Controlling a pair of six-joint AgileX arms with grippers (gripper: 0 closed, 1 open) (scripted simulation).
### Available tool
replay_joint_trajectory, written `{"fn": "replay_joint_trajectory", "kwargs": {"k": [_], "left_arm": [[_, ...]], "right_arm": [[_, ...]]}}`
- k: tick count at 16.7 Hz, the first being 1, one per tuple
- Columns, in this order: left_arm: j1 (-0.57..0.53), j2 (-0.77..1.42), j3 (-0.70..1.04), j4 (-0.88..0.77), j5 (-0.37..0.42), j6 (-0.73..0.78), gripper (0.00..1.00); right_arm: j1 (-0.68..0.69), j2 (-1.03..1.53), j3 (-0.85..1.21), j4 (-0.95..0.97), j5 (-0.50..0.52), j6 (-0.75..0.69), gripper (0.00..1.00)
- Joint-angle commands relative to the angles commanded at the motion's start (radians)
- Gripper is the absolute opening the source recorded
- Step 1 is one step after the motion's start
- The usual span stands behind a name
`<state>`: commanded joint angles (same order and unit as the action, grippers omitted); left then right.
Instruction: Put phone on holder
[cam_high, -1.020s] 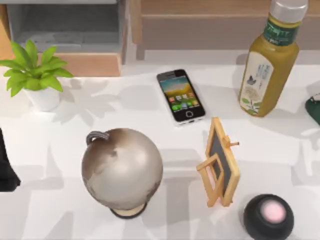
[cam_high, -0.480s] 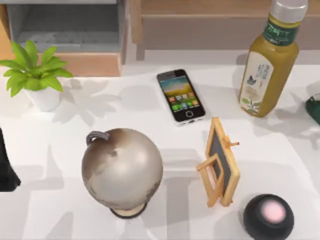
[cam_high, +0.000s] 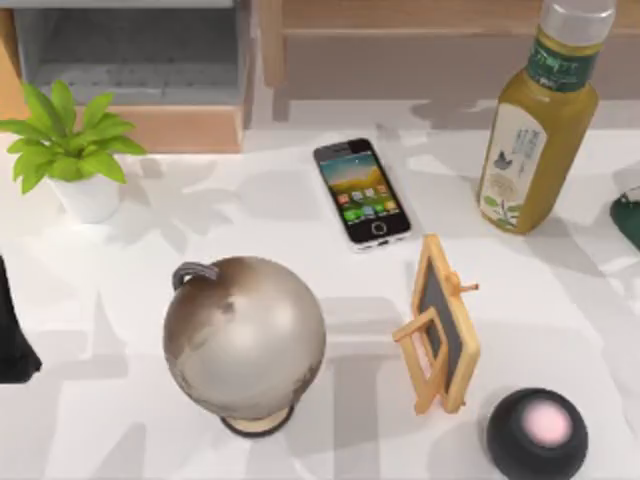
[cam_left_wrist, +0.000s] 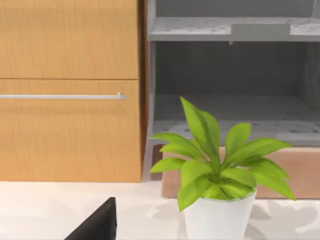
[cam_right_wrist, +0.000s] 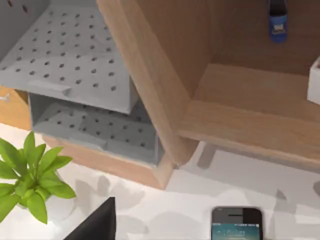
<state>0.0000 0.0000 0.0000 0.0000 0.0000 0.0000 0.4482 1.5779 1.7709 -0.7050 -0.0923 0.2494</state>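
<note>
The phone (cam_high: 361, 192) lies flat on the tabletop (cam_high: 120, 300) just behind the wooden holder (cam_high: 440, 325), long axis running away from it, nearer the right arm; I cannot tell either end effector's state.

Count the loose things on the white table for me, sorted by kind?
White smartphone with a colourful screen: 1
Small wooden easel-style holder: 1
Grey-brown globe on a stand: 1
Green leafy plant in a white pot: 1
Yellow-green drink bottle: 1
Black round speaker with a pink top: 1
Dark green object at the right edge: 1
Total: 7
</note>
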Motion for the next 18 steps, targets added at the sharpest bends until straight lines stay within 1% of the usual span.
{"fn": "replay_joint_trajectory", "kwargs": {"k": [5, 10, 14, 18], "left_arm": [[0.0, 0.0, 0.0, 0.0, 0.0, 0.0, 1.0], [0.0, 0.0, 0.0, 0.0, 0.0, 0.0, 1.0], [0.0, 0.0, 0.0, 0.0, 0.0, 0.0, 1.0], [0.0, 0.0, 0.0, 0.0, 0.0, 0.0, 1.0]], "right_arm": [[0.089, 0.476, 0.334, -0.233, 0.026, 0.018, 1.0], [0.099, 0.883, 0.628, -0.442, 0.103, 0.005, 1.0], [0.091, 1.038, 0.759, -0.548, 0.141, 0.005, 1.0], [0.09, 1.054, 0.771, -0.561, 0.145, 0.006, 1.0]]}}
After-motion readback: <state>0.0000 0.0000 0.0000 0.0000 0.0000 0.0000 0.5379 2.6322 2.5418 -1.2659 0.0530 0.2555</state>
